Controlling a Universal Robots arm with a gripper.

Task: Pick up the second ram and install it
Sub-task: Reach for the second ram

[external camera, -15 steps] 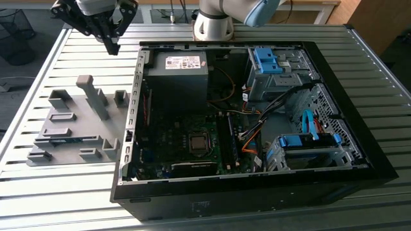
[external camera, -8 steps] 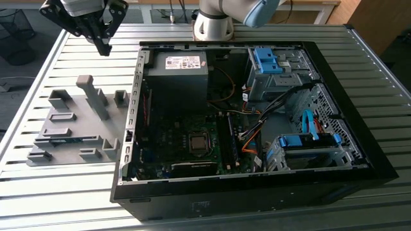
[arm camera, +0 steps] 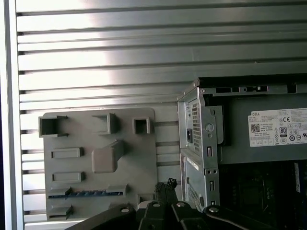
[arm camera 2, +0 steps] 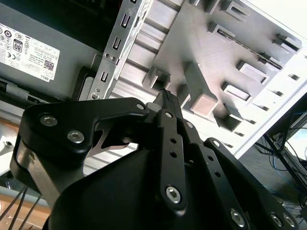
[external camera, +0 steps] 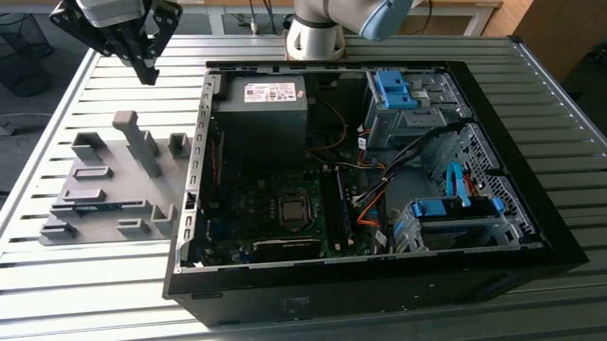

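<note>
The second ram (external camera: 96, 207) is a slim blue stick lying in a slot of the grey holder plate (external camera: 114, 160), on the exterior view's left of the open computer case (external camera: 379, 270). In the first wrist view the ram (arm camera: 86, 193) shows as a blue strip low on the holder plate (arm camera: 124, 124). My gripper (external camera: 147, 74) hangs high above the table, near the holder plate's far right corner and well apart from the ram. Its fingers meet at their tips in both wrist views (arm camera 2: 166, 96) (arm camera: 165, 184), shut with nothing between them.
Inside the case are a power supply (external camera: 261, 106), a motherboard (external camera: 284, 209) with memory slots (external camera: 339, 206), loose cables (external camera: 374, 199) and blue drive-bay clips (external camera: 394, 89). Grey blocks, one of them a tall post (external camera: 141, 142), stand on the holder plate. The slatted table (external camera: 104, 284) surrounds everything.
</note>
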